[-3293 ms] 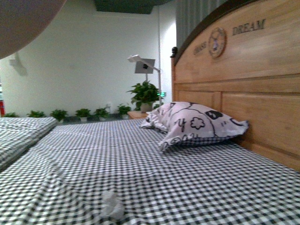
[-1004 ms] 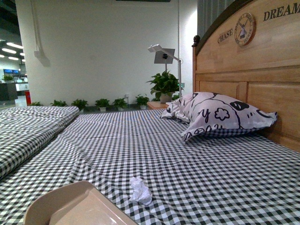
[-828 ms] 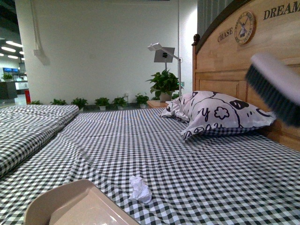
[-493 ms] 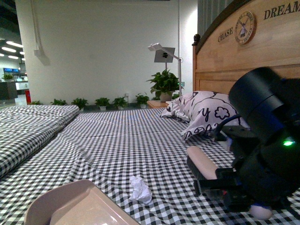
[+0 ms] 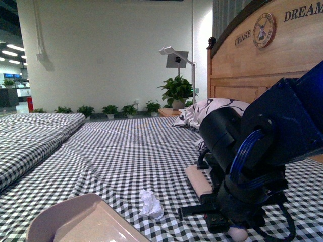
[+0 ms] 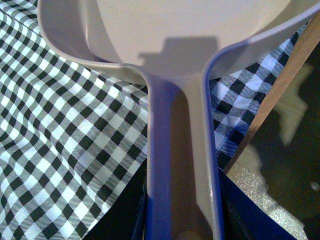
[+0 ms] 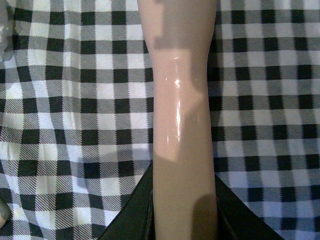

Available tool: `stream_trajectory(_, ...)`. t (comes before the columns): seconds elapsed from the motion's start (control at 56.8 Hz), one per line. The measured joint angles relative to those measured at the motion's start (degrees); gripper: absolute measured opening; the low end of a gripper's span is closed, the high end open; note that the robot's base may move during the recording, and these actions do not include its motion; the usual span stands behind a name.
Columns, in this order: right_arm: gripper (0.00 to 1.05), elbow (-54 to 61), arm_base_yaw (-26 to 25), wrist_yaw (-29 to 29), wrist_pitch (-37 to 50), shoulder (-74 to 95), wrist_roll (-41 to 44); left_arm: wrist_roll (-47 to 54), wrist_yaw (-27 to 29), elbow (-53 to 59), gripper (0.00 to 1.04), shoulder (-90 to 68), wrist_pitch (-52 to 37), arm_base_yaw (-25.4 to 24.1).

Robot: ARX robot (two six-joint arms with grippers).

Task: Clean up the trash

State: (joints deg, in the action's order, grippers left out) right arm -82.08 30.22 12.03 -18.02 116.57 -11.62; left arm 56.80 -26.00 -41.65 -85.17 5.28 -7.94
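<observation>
The trash, a small crumpled white paper wad (image 5: 151,204), lies on the black-and-white checked bedsheet (image 5: 141,156) near the front. The beige dustpan (image 5: 83,222) sits at the lower left, its mouth close to the left of the wad. My left gripper (image 6: 182,225) is shut on the dustpan's handle (image 6: 180,165). My right arm fills the right of the front view. My right gripper (image 7: 185,220) is shut on the brush's beige handle (image 7: 182,110), and the brush (image 5: 198,181) lies low over the sheet to the right of the wad. The bristles are hidden.
A black-and-white patterned pillow (image 5: 217,108) rests against the wooden headboard (image 5: 262,60) at the right. A folded checked quilt (image 5: 30,136) lies on the bed at the left. A lamp (image 5: 176,58) and potted plants (image 5: 176,91) stand by the far wall.
The right arm with the brush came in from the upper right, dropped to the sheet and moved left toward the wad. The dustpan came in at the lower left earlier and has stayed there.
</observation>
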Motion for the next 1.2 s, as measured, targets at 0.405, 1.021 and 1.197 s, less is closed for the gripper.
stream_trajectory(0.405, 0.19, 11.13, 7.82, -24.87, 2.78, -7.48, 2.51, 0.0, -0.02, 0.0, 0.28, 0.0, 0.0, 0.02)
stream_trajectory(1.021, 0.19, 25.68, -6.43, -28.76, 5.11, -33.18, 11.41, -1.16, -0.11, 0.52, 0.28, 0.02, -2.12, 0.02)
stream_trajectory(1.197, 0.19, 28.98, -14.99, -27.63, 11.02, -36.13, 9.22, -12.94, 1.14, 4.04, 0.28, 1.46, -17.84, 0.37)
